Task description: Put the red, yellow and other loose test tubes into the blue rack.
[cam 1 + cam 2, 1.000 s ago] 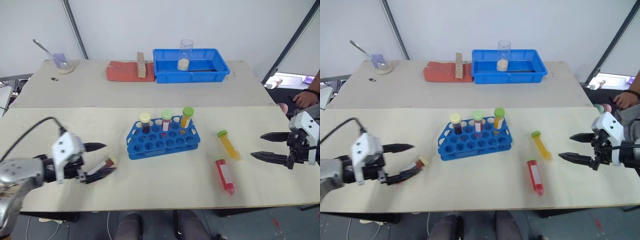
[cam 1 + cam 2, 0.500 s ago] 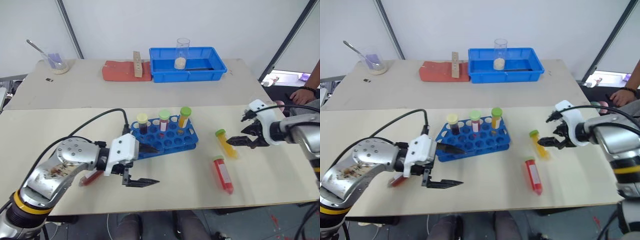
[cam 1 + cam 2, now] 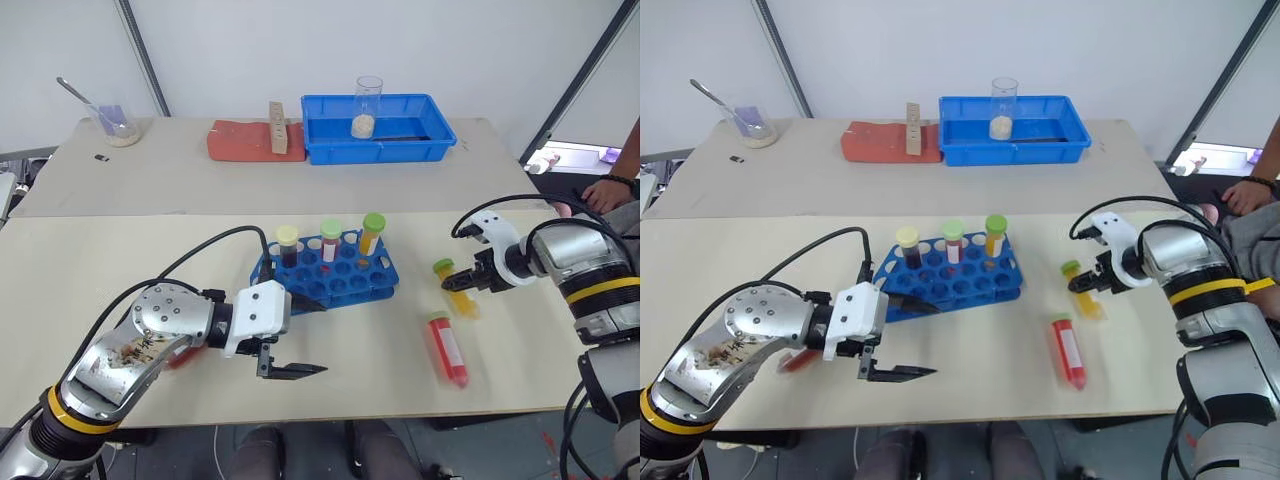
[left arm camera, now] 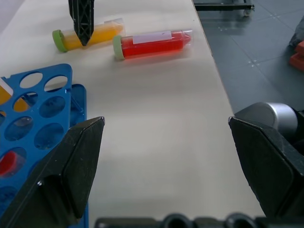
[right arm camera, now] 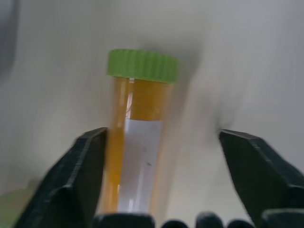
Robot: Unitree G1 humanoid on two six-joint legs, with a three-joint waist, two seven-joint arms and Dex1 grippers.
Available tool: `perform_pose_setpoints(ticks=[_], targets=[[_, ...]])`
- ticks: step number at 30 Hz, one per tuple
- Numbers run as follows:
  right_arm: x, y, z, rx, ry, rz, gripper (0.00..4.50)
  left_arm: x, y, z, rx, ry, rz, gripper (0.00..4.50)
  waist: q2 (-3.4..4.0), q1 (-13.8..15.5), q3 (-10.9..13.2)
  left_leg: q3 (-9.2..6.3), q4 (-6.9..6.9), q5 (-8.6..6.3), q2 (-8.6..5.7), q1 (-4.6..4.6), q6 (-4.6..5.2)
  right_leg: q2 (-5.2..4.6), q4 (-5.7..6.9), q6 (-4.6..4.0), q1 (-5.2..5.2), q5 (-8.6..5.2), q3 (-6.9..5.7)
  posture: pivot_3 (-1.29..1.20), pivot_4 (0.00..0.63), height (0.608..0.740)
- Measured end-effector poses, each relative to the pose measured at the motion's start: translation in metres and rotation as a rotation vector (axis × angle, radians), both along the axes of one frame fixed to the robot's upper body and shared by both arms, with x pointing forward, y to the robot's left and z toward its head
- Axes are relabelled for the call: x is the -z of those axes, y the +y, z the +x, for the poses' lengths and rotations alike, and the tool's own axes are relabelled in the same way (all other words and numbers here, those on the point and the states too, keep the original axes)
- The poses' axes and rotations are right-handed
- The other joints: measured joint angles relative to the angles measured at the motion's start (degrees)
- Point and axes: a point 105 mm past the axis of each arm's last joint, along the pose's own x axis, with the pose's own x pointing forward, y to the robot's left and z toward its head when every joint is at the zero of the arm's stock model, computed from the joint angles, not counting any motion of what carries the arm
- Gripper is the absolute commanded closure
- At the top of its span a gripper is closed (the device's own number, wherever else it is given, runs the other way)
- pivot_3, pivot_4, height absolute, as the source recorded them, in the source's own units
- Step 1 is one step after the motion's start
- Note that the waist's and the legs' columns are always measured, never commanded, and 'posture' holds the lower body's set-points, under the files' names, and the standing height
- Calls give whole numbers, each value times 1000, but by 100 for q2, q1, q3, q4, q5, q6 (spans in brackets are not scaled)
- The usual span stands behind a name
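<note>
The blue rack stands near the middle of the near table, with three capped tubes upright in its far row: one with a yellow cap, one with a light green cap and one with a green cap and orange fill. To the right of the rack, the yellow test tube lies flat on the table with its green cap toward the far side, and the red test tube lies just nearer, apart from it. The right end effector is down at the yellow tube, its black fingers set on either side of the tube body; one finger looks to be against the tube and the other stands clear of it, so the jaws are partly spread and no firm grip can be told. The left end effector hangs just near-left of the rack with its jaws wide and nothing between them. Another red tube lies on the table under the left arm. On the far table sit a larger blue bin with a clear beaker in it, a red pad, and a small beaker with a spoon.
</note>
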Motion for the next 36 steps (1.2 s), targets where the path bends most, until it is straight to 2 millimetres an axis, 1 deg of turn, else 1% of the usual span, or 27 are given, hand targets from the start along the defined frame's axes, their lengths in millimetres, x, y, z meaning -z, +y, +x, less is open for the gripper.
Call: perform_pose_setpoints(ticks=[3, 5, 6, 9, 11, 12, 15, 17, 19, 21, 23, 25, 26, 27, 31, 33, 36], targets=[[1, 5, 1, -13, 2, 3, 2546, 0, 0, 0, 1, -10, -4, 0, 0, -9, 0, 0, 7, 0, 1, -1, 0, 0, 1, 6, 1, 2, 1, 0, 150, 740], [2, 6, 1, -15, 3, 4, 3313, 2, 0, 1, -3, -11, -4, 0, 0, -9, 0, 0, 9, 0, 1, 0, 0, 0, 3, 9, 1, 2, 0, 0, 150, 740], [2, 7, 1, -15, 4, 5, 3489, 2, 1, 1, -5, -11, -4, 0, 0, -8, 0, 0, 10, 0, 1, 0, 0, 0, 4, 10, 1, 1, 0, 0, 150, 740], [1, 8, 1, -12, 4, 11, 3524, 2, 0, 2, -2, -17, -17, 0, 0, -6, 0, 0, 11, 0, 1, -1, 0, 0, 5, 9, 1, 2, 0, 0, 150, 740], [-3, 10, 0, -26, -9, 28, 3525, 3, 2, 5, -17, -8, -23, 0, 1, -5, 0, -1, 11, 0, 1, -3, 0, 0, 6, 9, -1, 2, 0, 0, 150, 740], [-8, 9, -2, -38, -27, 35, 3525, 3, 3, 7, -25, -3, -28, 0, 2, -1, 1, -3, 11, 0, 1, -6, 0, 0, 5, 9, -3, 2, -1, 0, 150, 740], [-31, 5, -17, -105, -117, 89, 3525, -4, 9, 15, -71, -9, -65, 0, 4, 57, 2, -10, 10, -1, 1, -14, 1, 0, -1, 11, -5, -1, -8, 0, 150, 740], [-50, 16, -32, -179, -187, 166, 3525, -11, 10, 18, -84, -19, -99, 0, 4, 91, 2, -12, 10, -2, 3, -16, 3, 0, -6, 13, -3, -2, -10, 0, 150, 740], [-60, 30, -48, -266, -267, 228, 3525, -18, 9, 19, -80, -11, -135, 0, 3, 115, 2, -14, 11, -2, 4, -14, 3, 1, -6, 25, 0, -10, -13, 0, 150, 740], [-63, 49, -61, -378, -405, 276, 3525, -22, 11, 23, -92, 1, -152, 0, 2, 129, 1, -15, 14, -2, 5, -8, 3, 4, -1, 27, 3, -10, -13, 0, 150, 740], [-66, 73, -76, -503, -589, 326, 3525, -23, 16, 28, -118, 9, -151, 0, 2, 138, 1, -19, 17, -2, 5, -6, 2, 8, 8, 29, 3, -11, -14, 0, 150, 740], [-67, 93, -84, -551, -705, 367, 3525, -24, 20, 33, -140, 9, -149, 0, 3, 114, 2, -17, 34, -1, 8, -6, 1, 8, 19, 30, 2, -9, -13, 0, 150, 740], [-70, 100, -84, -542, -771, 392, 3525, -25, 23, 35, -160, 10, -144, 0, 3, 90, 2, -16, 49, -1, 13, -7, 1, 12, 21, 26, 3, -4, -13, 0, 150, 740], [-73, 103, -83, -531, -810, 402, 3525, -25, 25, 36, -170, 10, -142, 0, 3, 77, 2, -15, 52, -1, 11, -9, 0, 11, 19, 22, 3, -3, -11, 0, 150, 740], [-83, 107, -67, -420, -1022, 407, 3526, -32, 31, 40, -216, -12, -163, 0, 1, 70, 0, -13, 57, 0, 11, -8, -1, 10, 13, 1, 9, -11, -9, 0, 150, 740], [-78, 110, -58, -373, -1075, 402, 3526, -35, 31, 38, -217, -4, -201, 0, 1, 65, 1, -14, 51, 0, 11, -13, -1, 10, 13, 11, 5, -5, -9, 0, 150, 740], [-63, 113, -52, -337, -1075, 403, 3526, -33, 31, 28, -209, 37, -247, 0, 1, 67, 0, -14, 45, -3, 12, -16, 2, 10, 13, 10, 3, 0, -10, 0, 150, 740]])
